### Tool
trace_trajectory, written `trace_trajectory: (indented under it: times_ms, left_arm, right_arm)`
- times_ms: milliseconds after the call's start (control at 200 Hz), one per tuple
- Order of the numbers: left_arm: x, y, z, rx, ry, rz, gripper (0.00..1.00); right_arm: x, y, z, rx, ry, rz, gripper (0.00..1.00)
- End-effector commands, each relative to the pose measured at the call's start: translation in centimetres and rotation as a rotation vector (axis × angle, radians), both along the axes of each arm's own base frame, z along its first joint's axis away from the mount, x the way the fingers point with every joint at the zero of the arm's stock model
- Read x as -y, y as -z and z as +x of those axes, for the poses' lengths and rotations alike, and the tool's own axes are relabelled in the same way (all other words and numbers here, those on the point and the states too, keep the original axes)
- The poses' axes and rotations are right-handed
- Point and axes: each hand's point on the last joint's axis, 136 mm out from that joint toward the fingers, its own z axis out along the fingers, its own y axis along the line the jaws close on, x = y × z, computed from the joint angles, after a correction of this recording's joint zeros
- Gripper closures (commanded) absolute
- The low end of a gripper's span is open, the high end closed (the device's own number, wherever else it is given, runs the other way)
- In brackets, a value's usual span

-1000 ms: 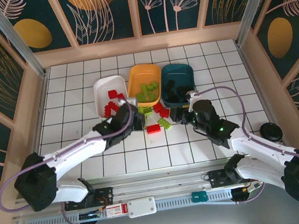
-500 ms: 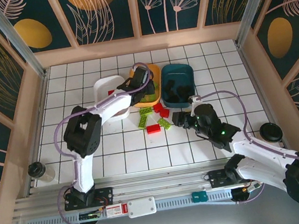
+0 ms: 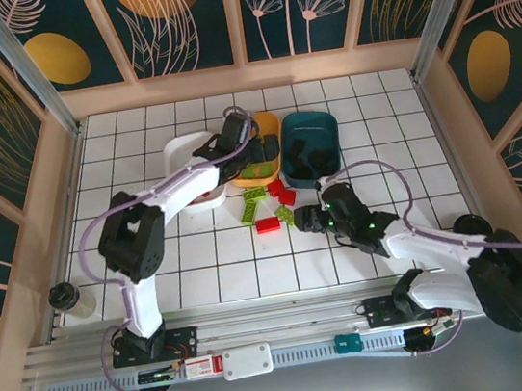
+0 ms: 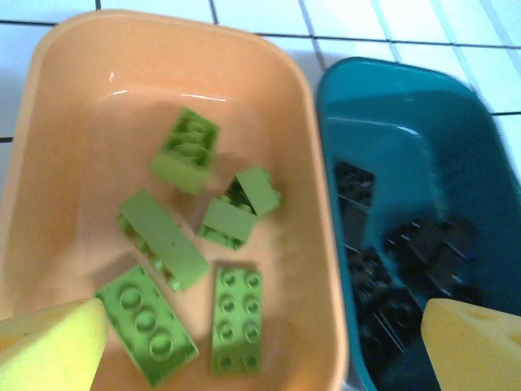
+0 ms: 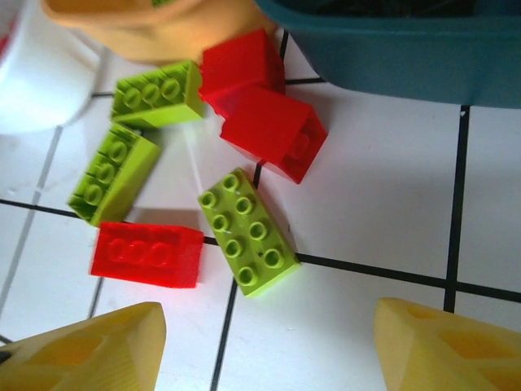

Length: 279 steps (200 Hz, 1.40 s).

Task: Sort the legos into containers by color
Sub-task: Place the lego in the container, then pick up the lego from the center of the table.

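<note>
Because it looks light, stiff and smooth, you should pinch the lime green lego point(image 5: 248, 232) across its long flat sides. It lies on the table point(image 5: 374, 212) just ahead of the right gripper point(image 5: 264, 350), between its spread, empty fingers point(image 5: 81, 350). That arm reaches low and forward. The left gripper point(image 4: 260, 350), also wide and empty, hangs above the orange tray point(image 4: 163, 20), with sorted green legos point(image 4: 163, 236) under it.

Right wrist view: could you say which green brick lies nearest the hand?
The wide green brick straddling the grid line; the others lie farther up-left.
</note>
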Motion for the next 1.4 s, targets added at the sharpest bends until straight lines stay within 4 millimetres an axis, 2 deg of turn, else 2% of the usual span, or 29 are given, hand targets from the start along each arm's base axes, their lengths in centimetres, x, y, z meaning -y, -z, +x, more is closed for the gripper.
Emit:
trace_trajectory:
  times_ms: [0,70,140,210,245,450,886,1086,1261,1391]
  left_arm:
    - [0.1,-3.4,-3.2,0.065,0.037,-0.088,0.01]
    - [-1.0,-3.3,-5.2,0.065,0.032,-0.106,0.02]
    - [-2.4,-2.4,-7.1,0.047,0.023,-0.11,0.01]
    - [-3.6,-2.3,-8.5,0.04,0.009,-0.119,0.02]
    - [-4.5,-1.2,-9.4,0.021,0.003,-0.105,0.01]
    - [-7.3,-0.1,-12.1,0.002,-0.031,-0.088,0.01]
    - [-9.0,0.8,-13.4,-0.014,-0.057,-0.062,0.01]
    - [-9.4,0.6,-13.5,-0.007,-0.066,-0.053,0.01]
    - [-9.5,0.7,-13.6,-0.007,-0.064,-0.048,0.01]
    - [-9.5,1.0,-13.7,-0.014,-0.062,-0.042,0.01]
  right_arm:
    - [-0.7,-0.1,1.4,0.03,-0.018,-0.074,0.35]
    - [-0.9,0.7,1.8,0.026,-0.038,-0.125,0.38]
    - [-1.0,1.7,2.1,0.013,-0.07,-0.193,0.39]
    - [-1.3,2.3,2.2,0.006,-0.107,-0.252,0.4]
    - [-1.4,2.6,2.1,0.003,-0.124,-0.272,0.4]
    - [-2.2,3.5,1.8,-0.006,-0.199,-0.362,0.4]
    - [-2.7,6.0,3.0,-0.059,-0.209,-0.505,0.4]
    - [-3.2,7.3,2.7,-0.107,-0.238,-0.531,0.42]
    - [-3.3,8.8,1.6,-0.164,-0.263,-0.526,0.55]
    - [-3.1,8.6,0.5,-0.172,-0.253,-0.494,0.66]
